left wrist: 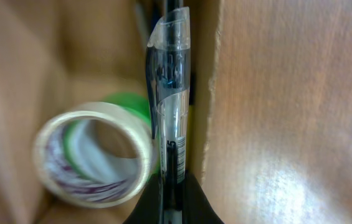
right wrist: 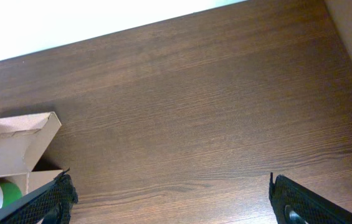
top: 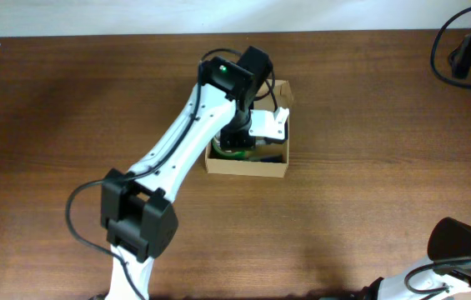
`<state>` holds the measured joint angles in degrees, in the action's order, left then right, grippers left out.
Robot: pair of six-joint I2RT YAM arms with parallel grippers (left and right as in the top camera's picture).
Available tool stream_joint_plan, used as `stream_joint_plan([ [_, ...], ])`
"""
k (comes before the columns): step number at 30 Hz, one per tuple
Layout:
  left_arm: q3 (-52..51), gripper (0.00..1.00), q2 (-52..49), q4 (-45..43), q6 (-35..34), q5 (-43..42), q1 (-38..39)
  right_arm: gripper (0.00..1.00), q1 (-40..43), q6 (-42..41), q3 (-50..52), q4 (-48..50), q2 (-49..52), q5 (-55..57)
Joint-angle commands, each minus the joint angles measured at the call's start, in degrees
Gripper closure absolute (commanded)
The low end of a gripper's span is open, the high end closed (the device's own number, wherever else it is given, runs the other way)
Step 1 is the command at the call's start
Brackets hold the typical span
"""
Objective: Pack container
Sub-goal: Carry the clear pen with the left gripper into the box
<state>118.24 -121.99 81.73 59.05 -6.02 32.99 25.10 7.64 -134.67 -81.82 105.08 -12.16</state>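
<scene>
Clear plastic pen (left wrist: 169, 106) tight in left hand (left wrist: 174, 198), above matte tan cardboard container (top: 248, 169); right hand (right wrist: 169, 200) wide apart.

The left tool (top: 240, 147) is above the tan container (top: 248, 169) on the table (top: 368, 125).

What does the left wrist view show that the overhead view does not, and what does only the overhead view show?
Only the left wrist view shows the pen, clamped in the shut left tool, and a clear tape roll beside it. Only the overhead view shows the whole left arm reaching down, and part of the right arm at the table's edge. Both views show the cardboard box and the brown table.
</scene>
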Motion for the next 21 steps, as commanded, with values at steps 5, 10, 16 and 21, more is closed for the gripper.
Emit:
stream_joint_plan([
  [5, -0.13, 0.98, -4.68, 1.42, 1.31, -0.11, 0.15, 0.01, 0.04, -0.24, -0.22, 0.2, 0.09, -0.74],
  [10, -0.13, 0.98, -5.31, 0.55, 1.31, -0.42, 0.2, 0.01, 0.04, -0.24, -0.22, 0.2, 0.09, -0.74],
  [16, -0.13, 0.98, -7.23, 0.13, 1.31, -2.05, 0.24, 0.01, 0.04, -0.24, -0.22, 0.2, 0.09, -0.74],
  [21, -0.17, 0.98, -9.16, 0.17, 1.22, -3.52, 0.33, 0.01, 0.04, -0.24, -0.22, 0.2, 0.09, -0.74],
])
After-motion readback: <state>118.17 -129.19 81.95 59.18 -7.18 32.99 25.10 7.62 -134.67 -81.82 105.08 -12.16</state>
